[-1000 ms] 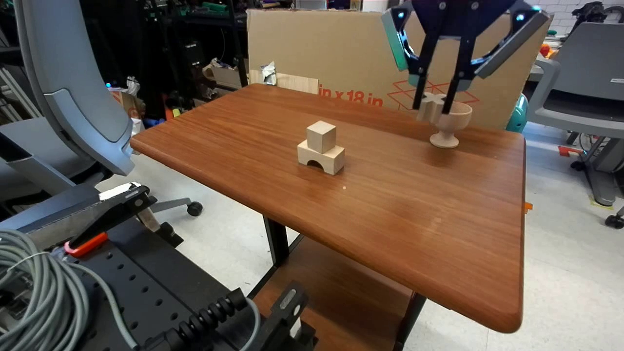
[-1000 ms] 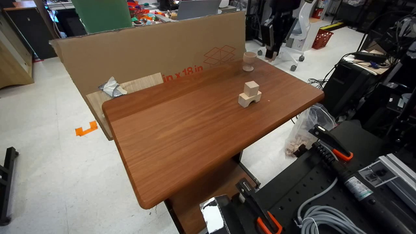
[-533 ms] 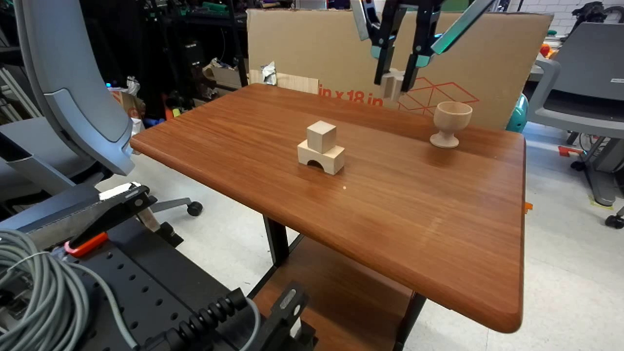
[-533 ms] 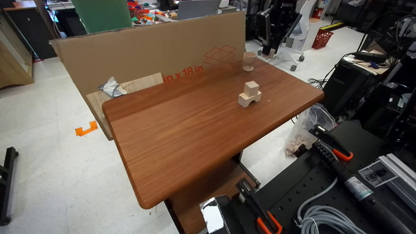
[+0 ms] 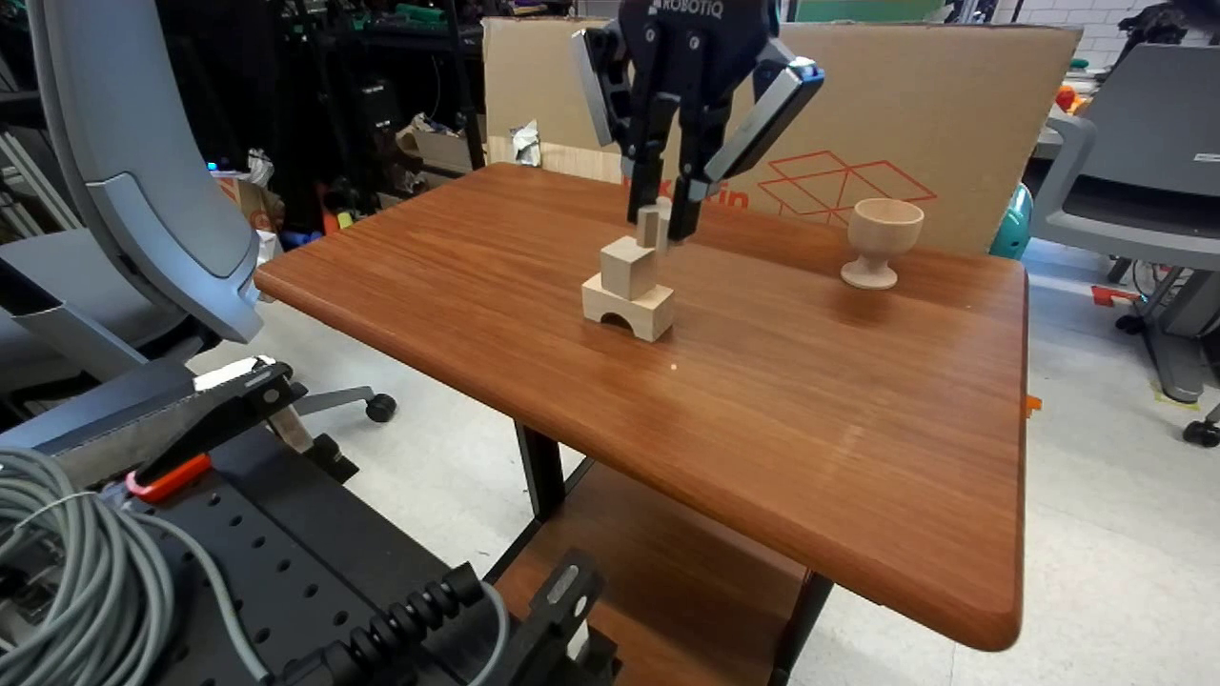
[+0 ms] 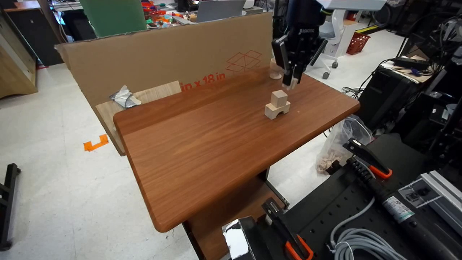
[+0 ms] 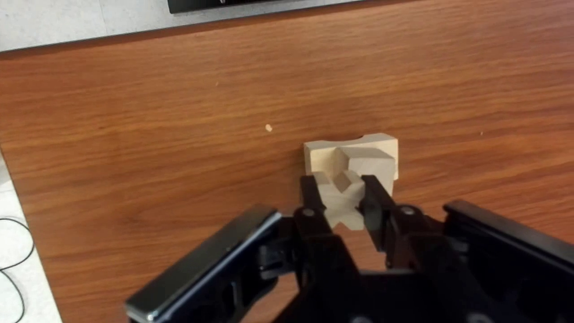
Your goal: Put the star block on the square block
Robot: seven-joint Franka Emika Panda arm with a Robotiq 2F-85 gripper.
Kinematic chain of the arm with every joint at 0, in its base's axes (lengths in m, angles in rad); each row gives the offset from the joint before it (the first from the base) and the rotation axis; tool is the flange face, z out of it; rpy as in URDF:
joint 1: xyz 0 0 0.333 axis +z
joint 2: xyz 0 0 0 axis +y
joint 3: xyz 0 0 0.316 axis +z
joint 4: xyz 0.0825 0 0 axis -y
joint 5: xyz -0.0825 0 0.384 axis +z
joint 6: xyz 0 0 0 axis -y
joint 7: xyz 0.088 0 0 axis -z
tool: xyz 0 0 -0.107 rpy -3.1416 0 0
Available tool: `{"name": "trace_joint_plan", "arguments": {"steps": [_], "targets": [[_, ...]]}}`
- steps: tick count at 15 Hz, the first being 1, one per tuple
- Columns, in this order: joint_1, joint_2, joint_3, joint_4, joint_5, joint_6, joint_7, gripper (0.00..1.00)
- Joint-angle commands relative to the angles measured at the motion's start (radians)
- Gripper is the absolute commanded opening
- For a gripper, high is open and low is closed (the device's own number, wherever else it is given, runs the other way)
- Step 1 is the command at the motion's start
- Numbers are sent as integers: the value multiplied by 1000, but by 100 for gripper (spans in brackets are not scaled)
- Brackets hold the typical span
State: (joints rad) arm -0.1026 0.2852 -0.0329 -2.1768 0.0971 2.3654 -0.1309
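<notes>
We see the black gripper [image 5: 662, 224] pinching the small, pale wooden, notched star block [image 5: 650, 229] in mid-air near the pale wooden cube-shaped square block [image 5: 626, 271], to its right in both exterior views. The square block rests on a pale wooden arched block [image 5: 652, 318] on the brown wood-grain worktop [image 5: 810, 381].

Cannot see the whole goblet [image 6: 275, 69] behind the tool [image 6: 291, 82] in an exterior view, nor, in the wrist view, all the square block [image 7: 376, 168] past the star block [image 7: 343, 204] and tool.
</notes>
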Motion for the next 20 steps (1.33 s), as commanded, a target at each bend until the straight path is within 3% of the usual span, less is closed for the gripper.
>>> {"name": "trace_joint_plan", "arguments": {"steps": [1, 20], "targets": [[30, -52, 1, -72, -25, 41, 37, 7], [63, -5, -2, -36, -84, 22, 163, 7]]}}
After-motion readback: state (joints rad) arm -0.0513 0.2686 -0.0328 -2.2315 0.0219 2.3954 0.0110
